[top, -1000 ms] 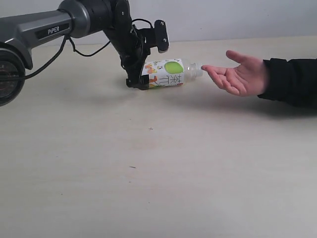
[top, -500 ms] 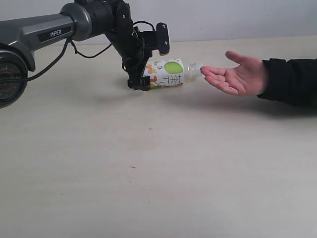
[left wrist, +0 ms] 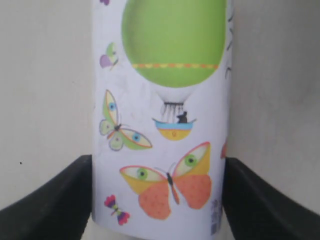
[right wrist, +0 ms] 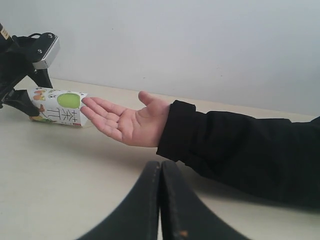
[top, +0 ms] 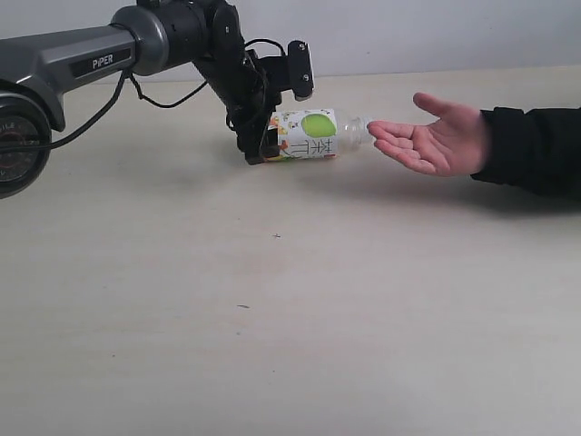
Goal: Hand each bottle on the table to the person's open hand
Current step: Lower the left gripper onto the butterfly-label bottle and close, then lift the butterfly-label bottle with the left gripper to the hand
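One green-spotted bottle [top: 313,134] lies sideways on the table [top: 290,300], its clear neck touching or nearly touching the fingertips of the person's open hand [top: 440,138]. My left gripper [top: 260,136] is shut on the bottle's base end. The left wrist view shows its label with a green balloon and butterflies [left wrist: 165,125] pressed between both black fingers [left wrist: 55,200]. In the right wrist view the same bottle [right wrist: 57,107] lies just beyond the palm-up hand [right wrist: 127,120], and my right gripper [right wrist: 161,167] is shut and empty. No other bottles are in view.
The person's black jacket sleeve [top: 536,150] reaches in from the right edge. The left arm and its cable [top: 109,54] cross the upper left. A pale wall [right wrist: 200,45] backs the table.
My left gripper has closed on the bottle, which still lies on the table with its neck at the hand's fingertips. The hand has stayed in place.
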